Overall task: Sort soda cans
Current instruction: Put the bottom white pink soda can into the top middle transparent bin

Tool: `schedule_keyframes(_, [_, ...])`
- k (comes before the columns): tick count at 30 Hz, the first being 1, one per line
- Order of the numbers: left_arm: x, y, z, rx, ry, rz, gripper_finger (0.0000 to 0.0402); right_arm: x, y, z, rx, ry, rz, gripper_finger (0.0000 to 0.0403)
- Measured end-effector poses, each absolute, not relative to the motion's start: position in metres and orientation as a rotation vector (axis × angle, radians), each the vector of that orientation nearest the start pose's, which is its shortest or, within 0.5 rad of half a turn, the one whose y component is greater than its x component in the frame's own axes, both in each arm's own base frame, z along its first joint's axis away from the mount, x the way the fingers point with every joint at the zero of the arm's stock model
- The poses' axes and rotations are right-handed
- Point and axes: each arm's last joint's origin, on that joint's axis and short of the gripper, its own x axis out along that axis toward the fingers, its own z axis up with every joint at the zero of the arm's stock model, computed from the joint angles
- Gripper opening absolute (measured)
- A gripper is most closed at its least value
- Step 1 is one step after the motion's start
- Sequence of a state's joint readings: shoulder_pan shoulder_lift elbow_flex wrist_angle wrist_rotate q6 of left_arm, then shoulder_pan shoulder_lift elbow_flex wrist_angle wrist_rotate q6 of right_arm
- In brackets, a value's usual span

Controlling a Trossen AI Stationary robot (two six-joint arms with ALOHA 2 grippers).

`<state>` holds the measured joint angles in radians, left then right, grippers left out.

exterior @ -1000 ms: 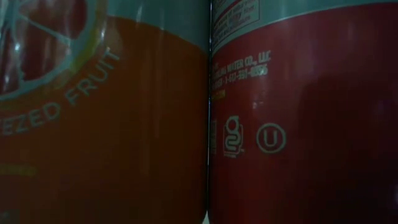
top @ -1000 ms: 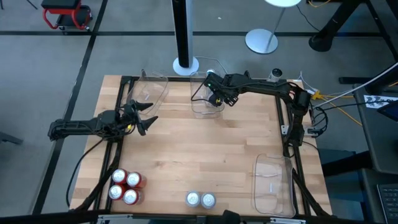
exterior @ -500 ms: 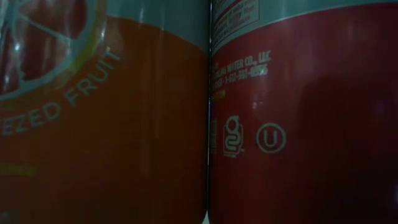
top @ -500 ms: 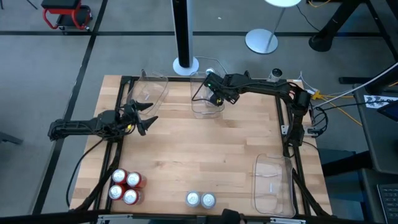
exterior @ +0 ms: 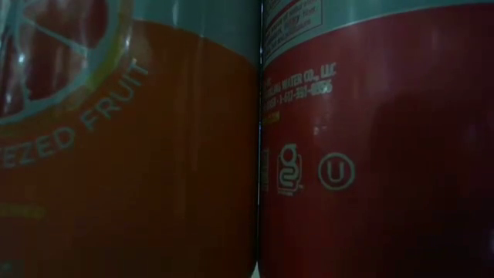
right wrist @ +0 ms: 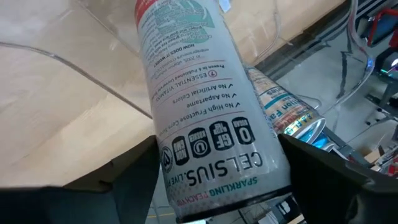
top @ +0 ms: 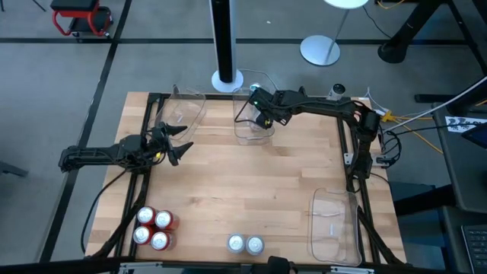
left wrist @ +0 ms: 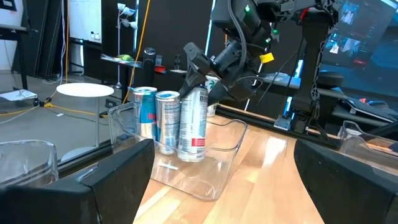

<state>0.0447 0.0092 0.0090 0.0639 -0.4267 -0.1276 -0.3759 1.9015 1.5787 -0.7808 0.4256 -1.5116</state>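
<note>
My right gripper (top: pixel 263 114) is over the clear bin (top: pixel 253 128) at the table's far middle, shut on a silver-white can (left wrist: pixel 193 124), which also shows in the right wrist view (right wrist: pixel 205 106). Two teal and silver cans (left wrist: pixel 155 118) stand upright in the same bin beside it. Four red cans (top: pixel 152 228) stand at the near left. Two silver-topped cans (top: pixel 245 243) stand at the near middle. My left gripper (top: pixel 176 146) is open and empty at the table's left side. My right gripper pinches the silver-white can's upper part (right wrist: pixel 186 168) between its two fingers (right wrist: pixel 134 180), one on each side. The fingers come slanting down from above (left wrist: pixel 202 71). The can stands upright inside the bin; whether its base (left wrist: pixel 190 155) rests on the bin floor, I cannot tell.
A second clear bin (top: pixel 185 109) sits at the far left and a third (top: pixel 335 224) at the near right. Bare wood lies across the table's middle (top: pixel 243 183). A black post and a white lamp base stand beyond the far edge.
</note>
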Motion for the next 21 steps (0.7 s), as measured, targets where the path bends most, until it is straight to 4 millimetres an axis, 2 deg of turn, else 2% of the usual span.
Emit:
schedule_keyframes(9, [0.094,0.016,0.172,-0.137,-0.093,0.466,0.0375,0.38,-0.133,0.25,-1.355,1.353,0.314,0.031])
schedule_keyframes(16, [0.094,0.016,0.172,-0.139,-0.094,0.466,0.0375,0.381,-0.131,0.25,-1.38,1.353,0.32,0.031])
schedule_keyframes(21, [0.094,0.016,0.172,-0.138,-0.093,0.467,0.0375,0.388,-0.132,0.252,-1.41,1.292,0.279,0.031])
